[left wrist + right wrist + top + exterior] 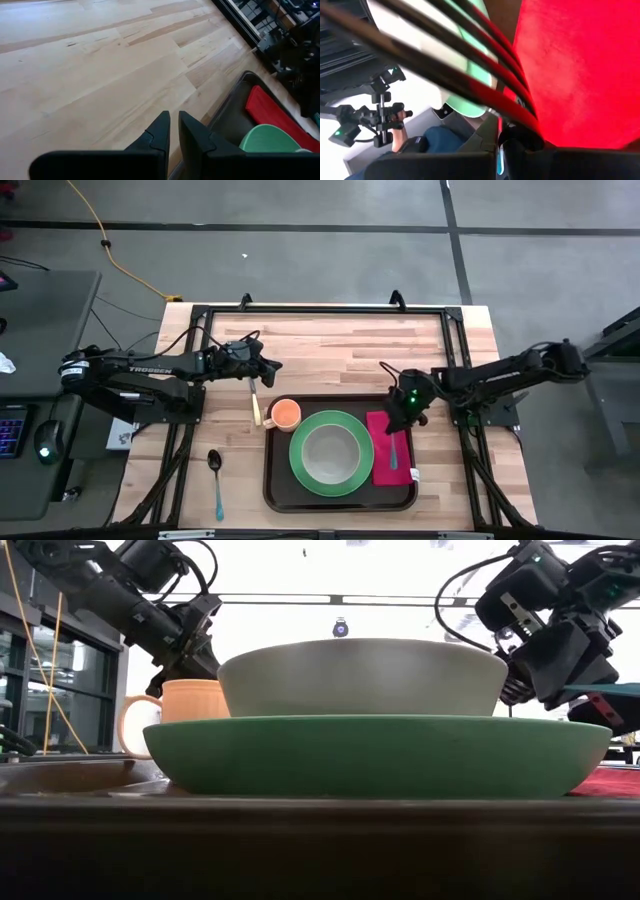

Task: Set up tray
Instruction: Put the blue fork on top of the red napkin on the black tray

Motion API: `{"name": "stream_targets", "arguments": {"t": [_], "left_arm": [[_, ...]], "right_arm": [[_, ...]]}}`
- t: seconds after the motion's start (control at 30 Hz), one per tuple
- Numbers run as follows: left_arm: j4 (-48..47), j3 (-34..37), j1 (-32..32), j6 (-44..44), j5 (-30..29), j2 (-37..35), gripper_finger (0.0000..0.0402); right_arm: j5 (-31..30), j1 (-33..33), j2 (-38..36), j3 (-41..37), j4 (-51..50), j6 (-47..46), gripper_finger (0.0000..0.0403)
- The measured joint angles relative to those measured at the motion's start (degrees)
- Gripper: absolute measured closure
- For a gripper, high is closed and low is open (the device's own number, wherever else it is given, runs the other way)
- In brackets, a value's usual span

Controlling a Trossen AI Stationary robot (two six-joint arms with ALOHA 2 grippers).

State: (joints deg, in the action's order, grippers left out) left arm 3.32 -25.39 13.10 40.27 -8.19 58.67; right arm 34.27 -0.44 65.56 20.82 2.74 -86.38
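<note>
Tray: we see the large dark brown rectangular plastic tray (pixel 280 496) with a raised rim lying on the pale wooden plank desk (pixel 330 345), at its near middle.
Plate and bowl: a round green plate (pixel 297 465) sits in the middle of the tray, and a grey-white bowl (pixel 331 453) rests on it; in the low view we see the bowl (pixel 360 675) stacked on the plate (pixel 375 755).
Cup: an orange mug (pixel 285 414) stands in the tray's far left corner, touching or just beside the plate.
Napkin: a magenta cloth napkin (pixel 379 471) lies along the tray's right side, beside the plate.
Fork: a teal-handled fork (pixel 394 454) lies on the napkin, under the right end effector.
Right end effector: we find the right end effector (pixel 402 416) over the far end of the napkin, clenched on the fork; the right wrist view shows the tines close across the picture and the handle between the fingers.
Left end effector: the left end effector (pixel 268 365) hangs over bare desk, beyond the tray's far left corner; its fingers (pixel 159 132) stand nearly together with a thin gap and we see nothing between them.
Knife: a knife with a pale handle (pixel 254 401) lies on the desk just left of the mug.
Spoon: a teal-handled spoon (pixel 216 478) lies on the desk left of the tray.
</note>
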Motion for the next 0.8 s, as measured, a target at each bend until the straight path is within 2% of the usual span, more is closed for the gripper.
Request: {"name": "stream_targets", "arguments": {"t": [0.13,0.8], "left_arm": [[0.0,0.0,0.0,-0.1,0.3,0.0,0.0334],[0.0,0.0,0.0,-1.0,2.1,0.0,0.0334]], "right_arm": [[-0.8,0.6,2.8,0.0,3.6,-0.6,0.0403],[-0.3,1.5,9.3,0.0,6.1,-0.8,0.0403]]}}
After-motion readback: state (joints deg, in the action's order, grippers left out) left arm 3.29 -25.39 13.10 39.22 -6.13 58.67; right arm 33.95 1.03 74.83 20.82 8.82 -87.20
